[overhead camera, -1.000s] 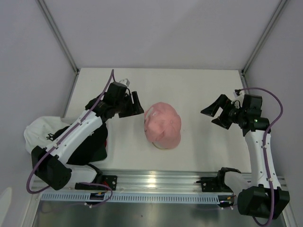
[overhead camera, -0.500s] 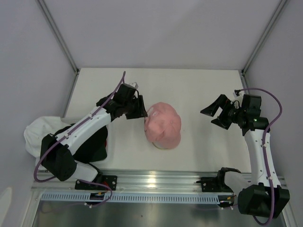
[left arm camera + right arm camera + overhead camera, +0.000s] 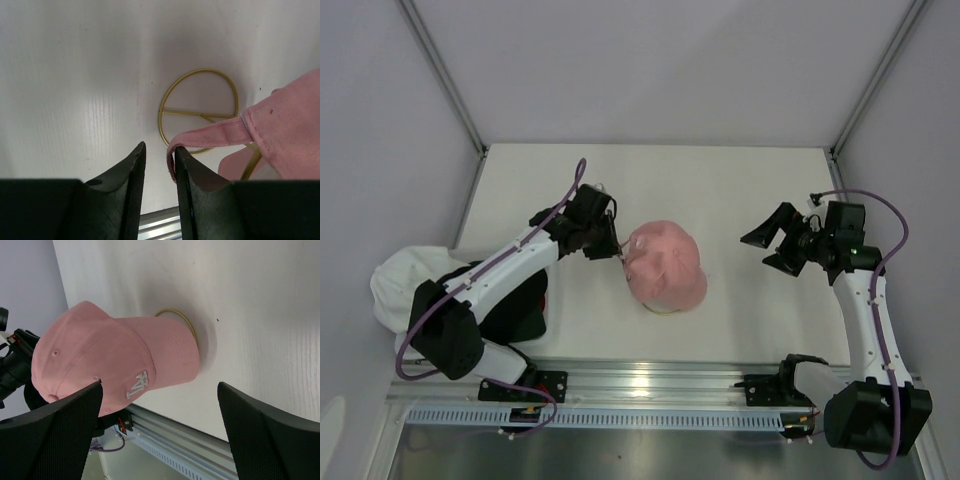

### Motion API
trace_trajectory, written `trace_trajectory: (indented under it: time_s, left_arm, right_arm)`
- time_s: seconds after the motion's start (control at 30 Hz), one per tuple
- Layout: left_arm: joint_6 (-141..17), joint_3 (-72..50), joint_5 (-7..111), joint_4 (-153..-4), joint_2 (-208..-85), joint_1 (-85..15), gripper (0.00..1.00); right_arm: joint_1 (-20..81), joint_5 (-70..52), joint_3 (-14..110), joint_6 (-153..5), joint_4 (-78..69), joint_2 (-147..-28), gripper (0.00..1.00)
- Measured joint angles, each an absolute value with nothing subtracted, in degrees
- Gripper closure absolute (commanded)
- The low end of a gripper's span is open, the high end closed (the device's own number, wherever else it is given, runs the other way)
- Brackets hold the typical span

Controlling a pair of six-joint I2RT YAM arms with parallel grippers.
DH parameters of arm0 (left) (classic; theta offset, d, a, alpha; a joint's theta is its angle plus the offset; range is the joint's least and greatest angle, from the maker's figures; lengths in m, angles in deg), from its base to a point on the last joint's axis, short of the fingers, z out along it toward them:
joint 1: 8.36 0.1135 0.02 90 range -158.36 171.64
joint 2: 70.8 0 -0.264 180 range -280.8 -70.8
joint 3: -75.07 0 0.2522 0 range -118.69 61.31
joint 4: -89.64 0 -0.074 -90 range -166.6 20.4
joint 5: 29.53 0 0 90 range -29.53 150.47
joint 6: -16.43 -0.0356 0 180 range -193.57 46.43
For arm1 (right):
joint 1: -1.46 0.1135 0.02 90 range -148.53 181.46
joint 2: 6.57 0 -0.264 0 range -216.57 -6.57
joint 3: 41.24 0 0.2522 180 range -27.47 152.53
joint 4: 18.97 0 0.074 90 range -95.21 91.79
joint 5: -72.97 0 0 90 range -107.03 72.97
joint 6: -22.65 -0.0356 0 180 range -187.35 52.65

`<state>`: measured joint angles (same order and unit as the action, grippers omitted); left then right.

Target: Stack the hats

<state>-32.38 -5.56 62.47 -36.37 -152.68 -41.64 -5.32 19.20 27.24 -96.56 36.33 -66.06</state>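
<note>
A pink hat (image 3: 666, 264) with a white logo sits on a gold wire stand (image 3: 199, 108) in the middle of the table; the right wrist view shows the same pink hat (image 3: 107, 357). My left gripper (image 3: 616, 250) is at its left rim. Its fingers (image 3: 131, 170) stand narrowly apart, and the hat's back strap (image 3: 210, 134) curls over the right fingertip, with its end in the gap and a slit left. My right gripper (image 3: 775, 240) hovers wide open to the right of the hat, holding nothing. More hats lie at the left edge: white (image 3: 402, 280) and black (image 3: 512, 305).
The gold stand's ring (image 3: 176, 315) pokes out from under the pink hat. A metal rail (image 3: 650, 385) runs along the table's near edge. Grey walls close in the table at the back and on both sides.
My left gripper has moved down to the pink hat's rim and its jaws have narrowed around the strap. The hat has barely moved. The right arm has barely moved.
</note>
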Motion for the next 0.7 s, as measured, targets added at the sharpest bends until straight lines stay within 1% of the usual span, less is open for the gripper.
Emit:
trace_trajectory:
  time_s: [0.53,0.63,0.67,0.7]
  left_arm:
    - [-29.91,0.43,61.95,-38.33,-153.95,-41.73,0.67]
    - [-29.96,0.85,61.62,-38.84,-154.17,-41.73,0.65]
    - [-29.98,1.0,61.55,-38.97,-154.23,-41.73,0.63]
    - [-30.0,1.13,61.53,-39.08,-154.23,-41.73,0.59]
  right_arm:
    - [0.23,17.62,25.85,-98.31,33.46,-68.09,0.01]
    - [0.86,17.21,25.85,-98.51,33.09,-68.44,0.0]
    - [0.93,17.17,25.85,-98.57,33.03,-68.55,0.0]
    - [0.99,16.99,25.85,-98.57,33.0,-68.64,0.0]
